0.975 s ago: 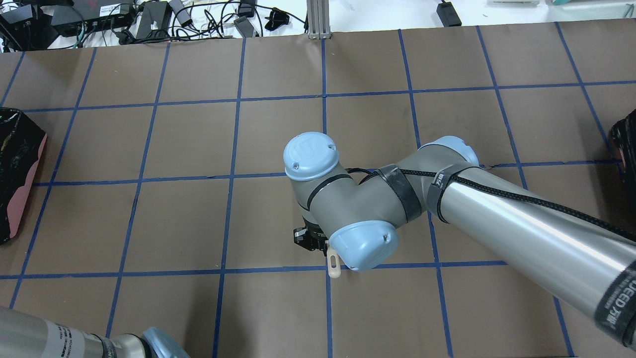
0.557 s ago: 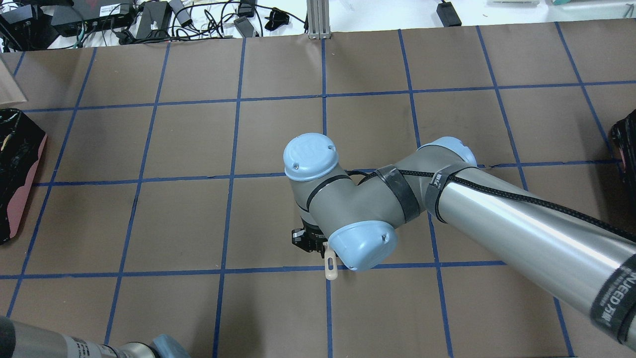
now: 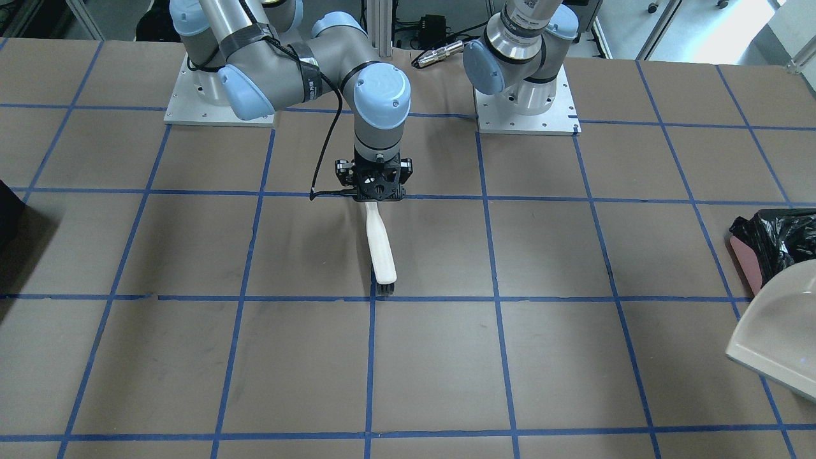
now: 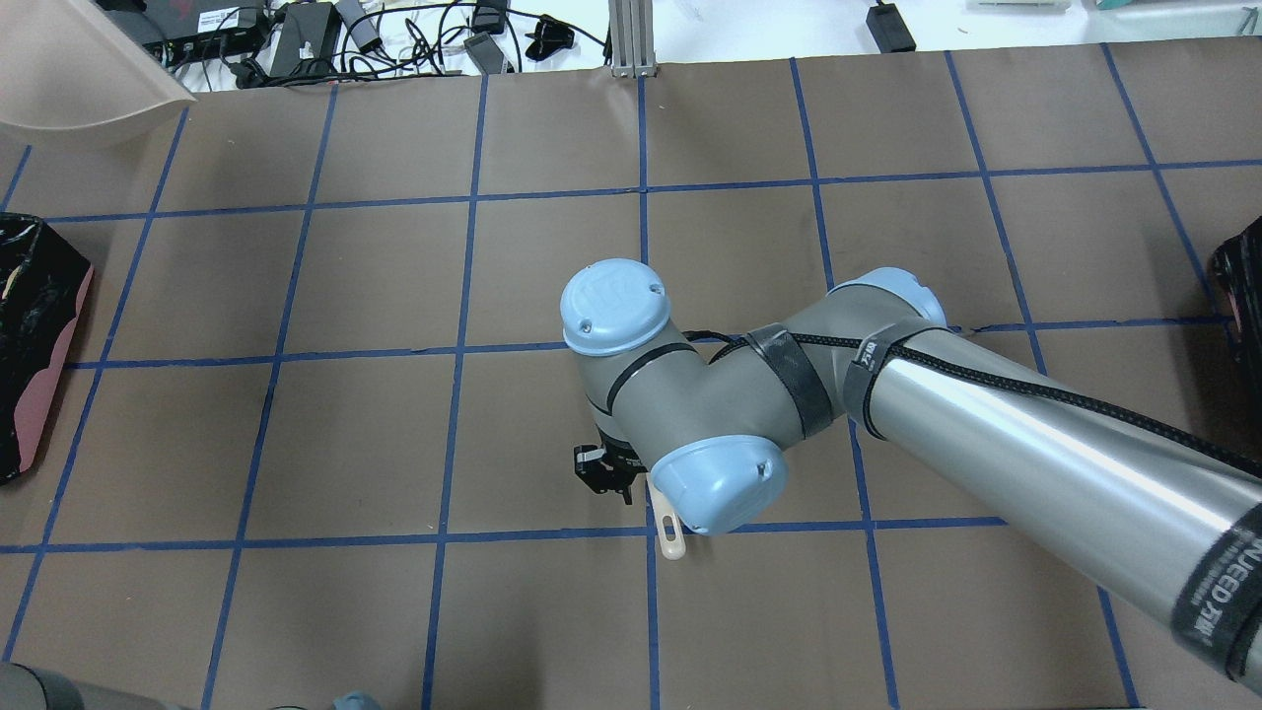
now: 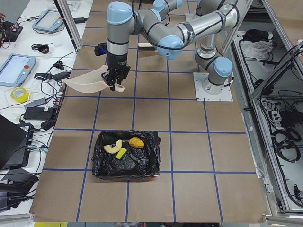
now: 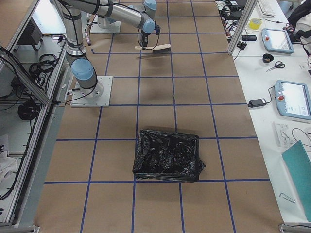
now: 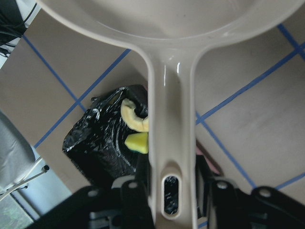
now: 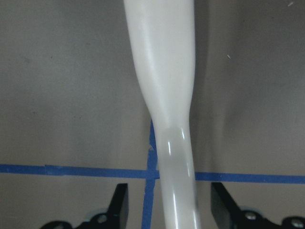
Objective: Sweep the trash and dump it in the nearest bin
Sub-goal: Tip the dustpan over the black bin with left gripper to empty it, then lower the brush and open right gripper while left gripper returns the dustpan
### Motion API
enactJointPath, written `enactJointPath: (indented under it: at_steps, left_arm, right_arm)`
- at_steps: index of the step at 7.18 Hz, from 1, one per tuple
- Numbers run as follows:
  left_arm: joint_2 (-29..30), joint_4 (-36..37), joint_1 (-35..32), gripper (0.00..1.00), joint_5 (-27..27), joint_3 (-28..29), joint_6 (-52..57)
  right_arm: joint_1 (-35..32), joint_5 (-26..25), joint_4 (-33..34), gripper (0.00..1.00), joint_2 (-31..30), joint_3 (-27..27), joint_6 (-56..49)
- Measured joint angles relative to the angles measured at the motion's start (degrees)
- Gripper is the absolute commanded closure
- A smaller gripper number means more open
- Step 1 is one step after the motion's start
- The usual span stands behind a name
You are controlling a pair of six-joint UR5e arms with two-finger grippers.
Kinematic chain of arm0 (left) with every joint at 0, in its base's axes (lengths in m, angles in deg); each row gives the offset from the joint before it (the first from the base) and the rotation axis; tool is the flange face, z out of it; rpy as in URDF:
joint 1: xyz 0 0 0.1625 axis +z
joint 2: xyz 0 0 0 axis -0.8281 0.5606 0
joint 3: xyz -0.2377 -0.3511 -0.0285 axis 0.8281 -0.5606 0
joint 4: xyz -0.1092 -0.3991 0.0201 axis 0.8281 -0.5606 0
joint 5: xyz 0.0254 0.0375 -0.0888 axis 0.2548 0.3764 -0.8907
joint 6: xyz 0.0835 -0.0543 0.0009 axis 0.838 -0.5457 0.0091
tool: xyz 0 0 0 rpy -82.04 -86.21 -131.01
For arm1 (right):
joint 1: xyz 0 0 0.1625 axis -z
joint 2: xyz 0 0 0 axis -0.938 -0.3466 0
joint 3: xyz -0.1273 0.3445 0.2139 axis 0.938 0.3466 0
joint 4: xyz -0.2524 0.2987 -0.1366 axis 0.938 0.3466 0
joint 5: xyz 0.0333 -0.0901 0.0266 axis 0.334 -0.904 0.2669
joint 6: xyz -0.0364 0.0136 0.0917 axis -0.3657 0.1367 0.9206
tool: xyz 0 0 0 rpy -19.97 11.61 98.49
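My left gripper (image 7: 172,193) is shut on the handle of the white dustpan (image 7: 171,86) and holds it high in the air; the pan also shows in the overhead view (image 4: 79,69) and the front view (image 3: 778,338). Below it stands the pink-sided bin (image 5: 125,153) lined with black plastic. In it lie the tan pastry bit (image 5: 112,148), the yellow-green wedge (image 5: 121,153) and the brown piece (image 5: 137,142). My right gripper (image 3: 377,194) is opening around the white brush (image 3: 380,245) at the table's middle, with the bristles touching the table.
A second black-lined bin (image 6: 167,155) stands at the table's right end. Blue tape lines (image 4: 641,197) grid the brown table. Cables and power bricks (image 4: 296,39) lie past the far edge. The arm bases (image 3: 523,95) stand at the robot's side.
The dustpan has come into the overhead view at the top left, and the left arm's elbow has slid out at the bottom left. The right arm and brush have barely shifted.
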Motion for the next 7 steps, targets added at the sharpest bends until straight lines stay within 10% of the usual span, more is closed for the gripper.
enactJointPath:
  at_steps: [7]
  left_arm:
    - [-0.8, -3.8, -18.6, 1.00, -3.3, -4.8, -42.8]
  right_arm:
    - [7.9, -1.4, -19.5, 0.00, -3.8, 13.9, -13.7]
